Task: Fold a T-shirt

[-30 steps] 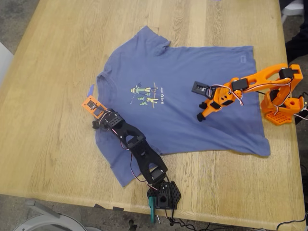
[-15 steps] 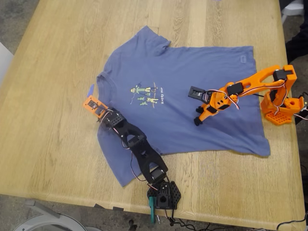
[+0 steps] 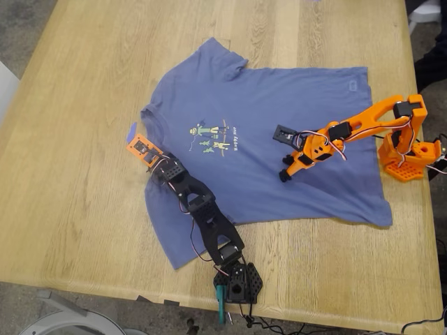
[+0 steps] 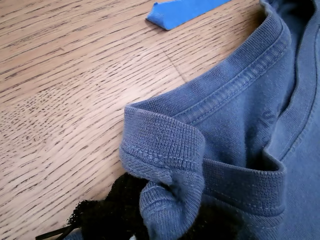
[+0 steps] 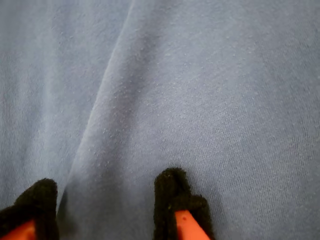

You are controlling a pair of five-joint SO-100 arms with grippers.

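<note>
The slate-blue T-shirt point(image 3: 279, 105) lies flat on the wooden table point(image 3: 70, 84), print up, neck toward the exterior view's left. My first gripper point(image 3: 144, 155), on the black arm, is at the neck edge. In the first wrist view it point(image 4: 150, 220) is shut on a bunched fold of the ribbed collar point(image 4: 165, 145). My second gripper point(image 3: 285, 174), on the orange arm, rests on the shirt's middle. Its black-padded fingertips point(image 5: 172, 190) stand apart on smooth cloth point(image 5: 200, 75) with nothing between them.
A small blue scrap point(image 3: 130, 130) lies on the wood just beyond the collar, also visible in the first wrist view point(image 4: 185, 10). The orange arm's base point(image 3: 405, 157) stands at the exterior view's right, the black arm's base point(image 3: 237, 279) at the near edge.
My first gripper has shifted slightly toward the shirt's middle, dragging the collar and near sleeve edge with it. My second gripper has crept toward the exterior view's left and dropped onto the cloth.
</note>
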